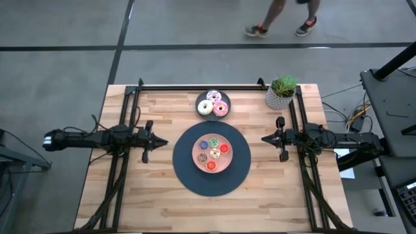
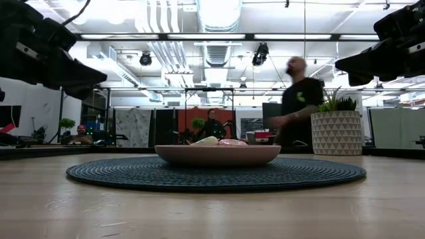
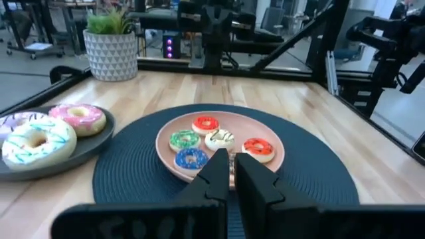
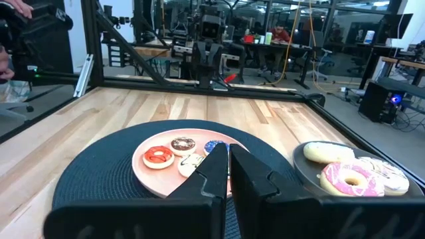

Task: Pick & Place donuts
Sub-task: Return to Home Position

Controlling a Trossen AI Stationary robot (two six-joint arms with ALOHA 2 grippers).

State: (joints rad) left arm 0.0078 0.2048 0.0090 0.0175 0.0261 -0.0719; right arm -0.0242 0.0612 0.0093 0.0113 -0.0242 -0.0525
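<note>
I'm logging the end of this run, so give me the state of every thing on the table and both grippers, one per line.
Left gripper: shut, empty, above the table's left side.
Right gripper: shut, empty, above the right side.
Pink plate: centred on the mat.
Small donuts: lying on that plate.
Large donuts: three, on the grey plate.
Plant: upright.

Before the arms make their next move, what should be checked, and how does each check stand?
1. Small donuts on the pink plate: ok.
2. Three large donuts on the dark plate: ok.
3. Left gripper shut, empty, beside the mat: ok.
4. Right gripper shut, empty, beside the mat: ok.
5. Pot upright, apart from both grippers: ok.
6. Person beyond the table: ok.
</note>
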